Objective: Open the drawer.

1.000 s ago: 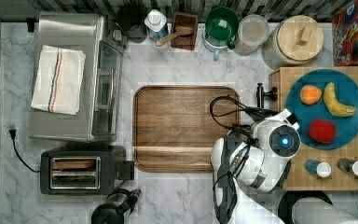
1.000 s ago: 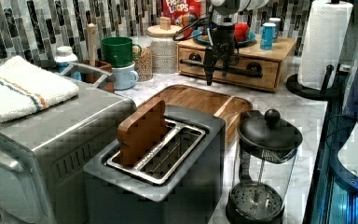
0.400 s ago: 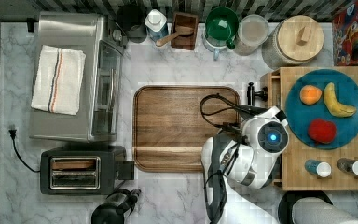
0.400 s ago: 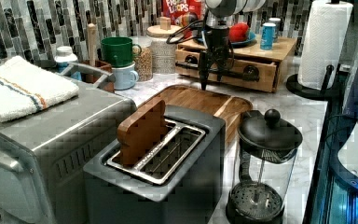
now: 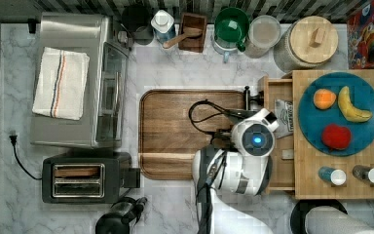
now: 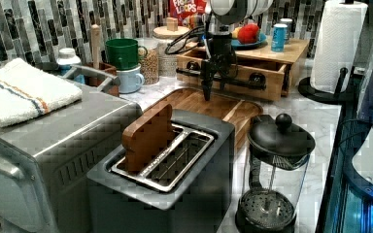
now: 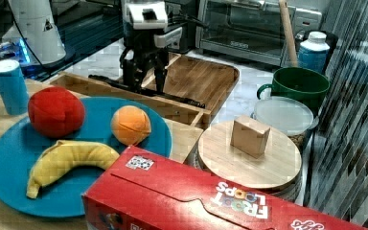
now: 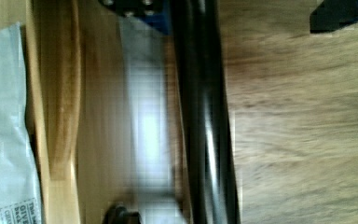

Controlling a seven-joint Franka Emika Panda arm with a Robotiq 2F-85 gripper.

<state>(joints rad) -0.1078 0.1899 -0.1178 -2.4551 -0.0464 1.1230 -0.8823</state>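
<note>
In the top view, the drawer (image 5: pixel 278 92) sits under the light-wood stand that carries the blue plate (image 5: pixel 365 141), at the top view's right, and it already stands partly pulled out toward the brown tray (image 5: pixel 170 131), with a printed packet (image 5: pixel 286 117) lying inside; the arm's wrist covers most of the drawer's front, so the gripper itself is hidden here. In the left view, the gripper (image 6: pixel 209 80) hangs straight down at the black bar handle (image 6: pixel 243 83), which runs along the drawer front on 2 posts, and the fingers point down around the bar's left part, just above the tray. In the right view, the gripper (image 7: pixel 143 79) shows 2 fingers set apart, one on each side of the handle (image 7: pixel 182 99), so the jaws appear to straddle the bar loosely rather than pinch it. In the wrist view, the handle (image 8: pixel 205 140) passes between the 2 finger tips, with the drawer's thin front wall (image 8: pixel 60 116) and the packet (image 8: pixel 4 140) beyond it. Judged from this, the drawer is light, stiff and thin-walled, carrying little load, so it should slide easily; the rigid bar is smooth and may slip, and a hold near its middle, pulled straight, would likely keep the drawer from skewing.
</note>
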